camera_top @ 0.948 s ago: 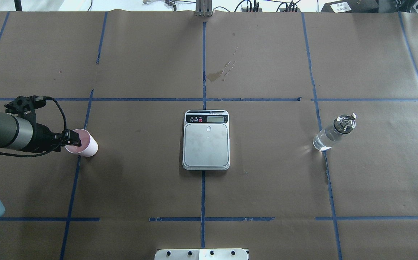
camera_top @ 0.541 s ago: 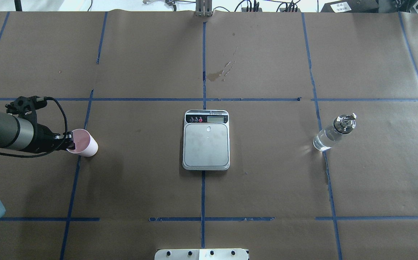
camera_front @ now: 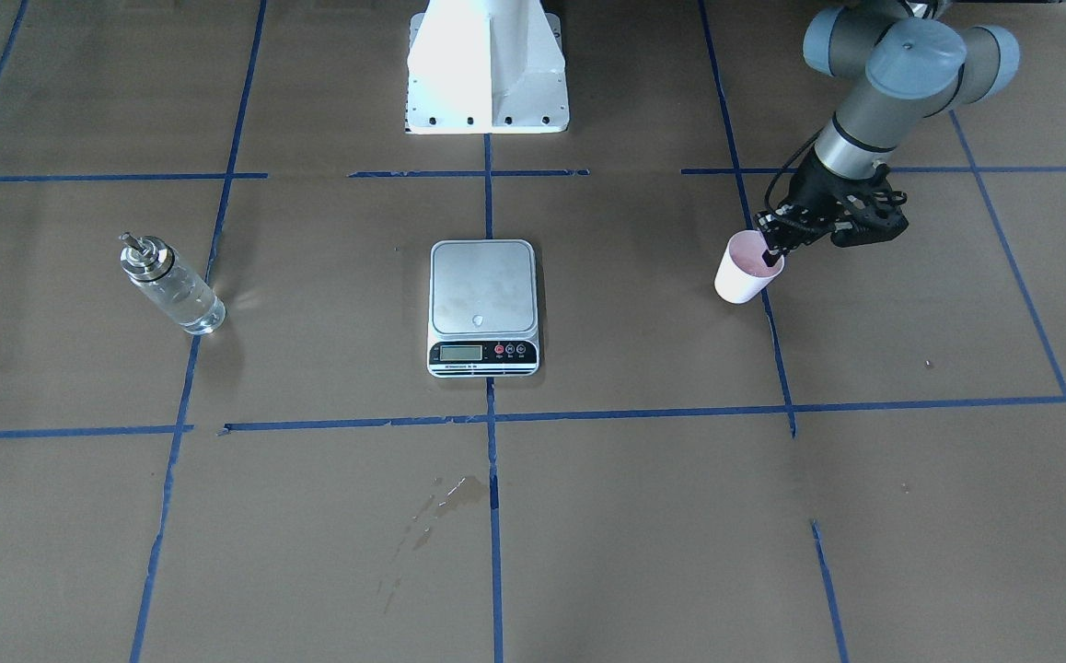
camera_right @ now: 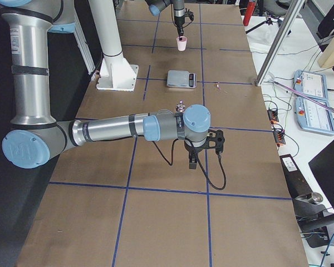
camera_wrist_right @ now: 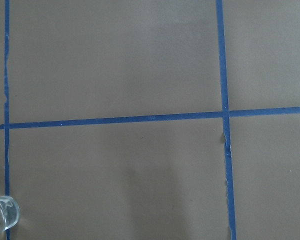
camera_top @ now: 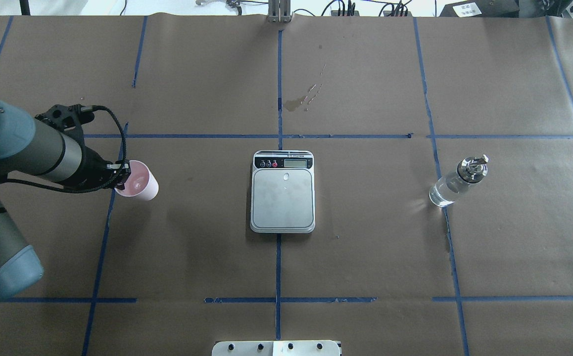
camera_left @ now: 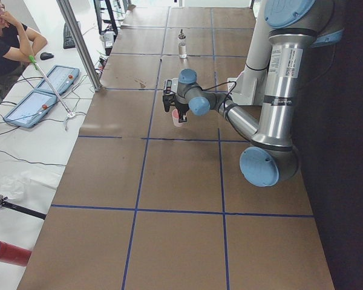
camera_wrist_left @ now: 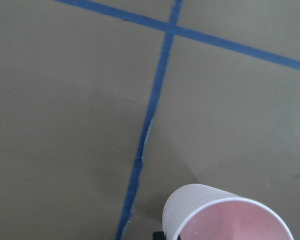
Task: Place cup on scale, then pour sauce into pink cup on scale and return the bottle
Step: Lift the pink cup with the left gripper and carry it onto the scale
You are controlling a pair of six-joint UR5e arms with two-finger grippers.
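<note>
Standing on the operators' side, nearest to me a blotchy dark stain (camera_front: 448, 497) is lying on the brown paper-covered table (camera_front: 662, 534), just beside the middle blue tape line (camera_front: 493, 552) of its grid.

Beyond the stain, the flat rectangular kitchen scale with a grey steel plate and white body (camera_front: 483, 285) is sitting at the table's centre, straddling that middle line. Its black front strip with the LCD display (camera_front: 461, 352) and small round buttons is facing me, away from the robot. A small pale spot is showing on the plate near the display.

At about the same depth, toward the robot's right, the clear glass cylindrical bottle with a silver metal collar and thin spout (camera_front: 165, 281) is standing upright on the paper, well apart from the scale. The clear, colourless sauce (camera_front: 188, 308) is showing through its glass. Out past the bottle, the right gripper (camera_right: 192, 165) is pointing down above the paper. It shows only from the table's end, so I cannot tell whether its fingers are apart or together.

A little farther back, toward the robot's left, the left gripper (camera_front: 770, 249) is clamping the robot-side rim of the small pale pink tapered cup (camera_front: 741, 278), with one black finger dipping into the pink inside. The cup is mouth up over a tape line, well apart from the scale. Its bottom is clear of the paper.

Farthest off, the white robot base (camera_front: 487, 74) is standing at the table's back edge.
</note>
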